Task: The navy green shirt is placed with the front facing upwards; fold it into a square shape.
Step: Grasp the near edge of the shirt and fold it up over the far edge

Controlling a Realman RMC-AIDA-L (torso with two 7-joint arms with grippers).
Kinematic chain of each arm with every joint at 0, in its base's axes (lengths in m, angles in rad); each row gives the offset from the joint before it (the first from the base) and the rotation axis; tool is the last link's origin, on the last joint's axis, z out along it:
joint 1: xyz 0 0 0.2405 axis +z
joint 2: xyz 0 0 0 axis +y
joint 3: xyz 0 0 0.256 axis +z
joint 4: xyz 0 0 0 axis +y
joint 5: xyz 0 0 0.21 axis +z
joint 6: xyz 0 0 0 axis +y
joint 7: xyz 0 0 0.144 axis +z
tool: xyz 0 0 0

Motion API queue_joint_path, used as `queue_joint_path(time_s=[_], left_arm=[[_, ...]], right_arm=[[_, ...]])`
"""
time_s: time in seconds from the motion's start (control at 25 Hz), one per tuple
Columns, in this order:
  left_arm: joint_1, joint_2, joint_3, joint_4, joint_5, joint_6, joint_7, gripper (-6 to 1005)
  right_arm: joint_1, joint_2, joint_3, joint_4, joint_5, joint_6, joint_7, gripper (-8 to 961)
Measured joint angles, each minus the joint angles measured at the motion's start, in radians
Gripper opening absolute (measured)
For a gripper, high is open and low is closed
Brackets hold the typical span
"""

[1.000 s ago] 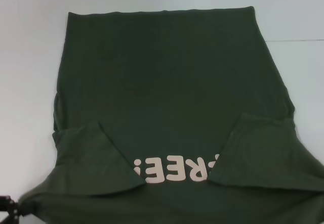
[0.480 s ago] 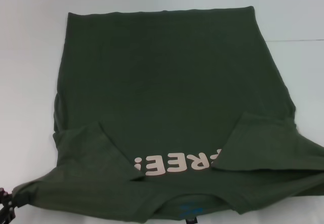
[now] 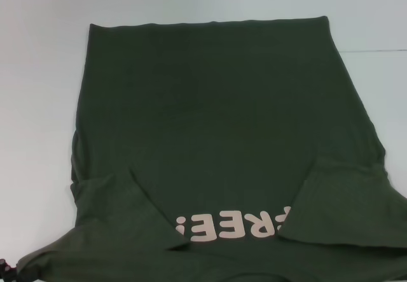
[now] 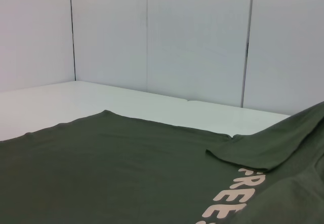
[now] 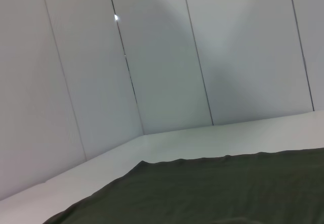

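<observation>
White table (image 3: 38, 104) found under the work, pale and matte, with a thin seam line running in from the right edge in the head view. White panelled walls (image 4: 192, 42) with dark vertical joints noted behind the table in both wrist views, meeting at a corner.

Navy green shirt (image 3: 210, 116) spread flat over the middle of the table, front up, hem at the far side and chest at the near side. Both short sleeves folded inward onto the body, one at each near corner. Pale "FREE!" lettering (image 3: 232, 226) seen between the two sleeve folds, upside down in the head view. Collar end cut off by the near edge of the head view.

Left gripper (image 3: 5, 269) glimpsed only as a small dark part at the near left corner of the head view, touching the shirt's bunched near left corner. Closed on the cloth. Right gripper: fingers closed, most likely on the cloth.
</observation>
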Motion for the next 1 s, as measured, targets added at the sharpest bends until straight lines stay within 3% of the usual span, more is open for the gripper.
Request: queue_joint_path(time_s=[0.2, 0.48, 0.72, 1.0], left_arm=[[-0.004, -0.001, -0.007, -0.004, -0.013, -0.001, -0.004, 35], [-0.067, 0.002, -0.011, -0.047, -0.059, -0.053, -0.048, 36], [-0.127, 0.003, -0.012, -0.127, -0.142, -0.189, -0.098, 36], [-0.22, 0.0, -0.002, -0.215, -0.174, -0.449, -0.149, 37]], right_arm=[[0.008, -0.001, 0.003, 0.01, -0.001, 0.026, 0.016, 55], [0.117, -0.009, 0.005, 0.006, 0.006, 0.106, 0.157, 55], [0.23, -0.023, 0.014, 0.003, 0.008, 0.233, 0.279, 55], [0.355, -0.046, 0.009, 0.002, 0.008, 0.388, 0.407, 63]])
